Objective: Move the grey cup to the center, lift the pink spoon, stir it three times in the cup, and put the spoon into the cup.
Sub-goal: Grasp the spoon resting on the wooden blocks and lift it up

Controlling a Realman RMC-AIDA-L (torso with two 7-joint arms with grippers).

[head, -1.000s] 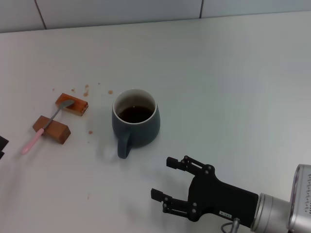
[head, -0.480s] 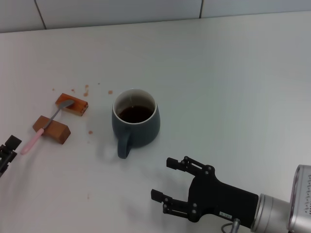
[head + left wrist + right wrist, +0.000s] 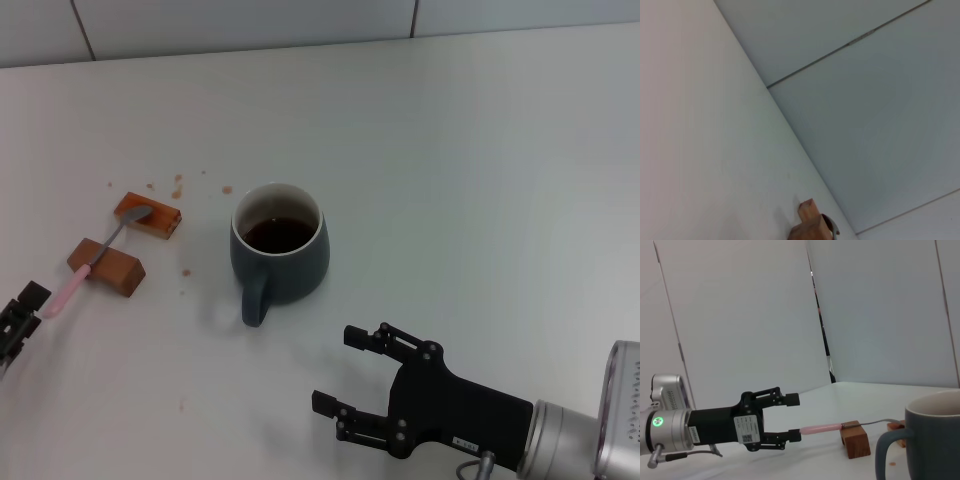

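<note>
White table (image 3: 480, 150) bears grey cup (image 3: 281, 256) holding dark liquid.

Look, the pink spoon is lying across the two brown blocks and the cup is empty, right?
Almost. The pink spoon does lie across the two brown blocks, but the grey cup is not empty: the head view shows dark brown liquid inside it. The left tool is open just by the spoon's handle end, and the right tool waits open near the cup.

Cup (image 3: 280, 243) in the middle of the table (image 3: 480, 160), spoon (image 3: 95, 260) to its left lying across two blocks (image 3: 107, 267) (bowl end on the far one), left gripper (image 3: 18, 315) just before the spoon's handle end, right gripper (image 3: 345, 380) nearer, before the cup.
</note>
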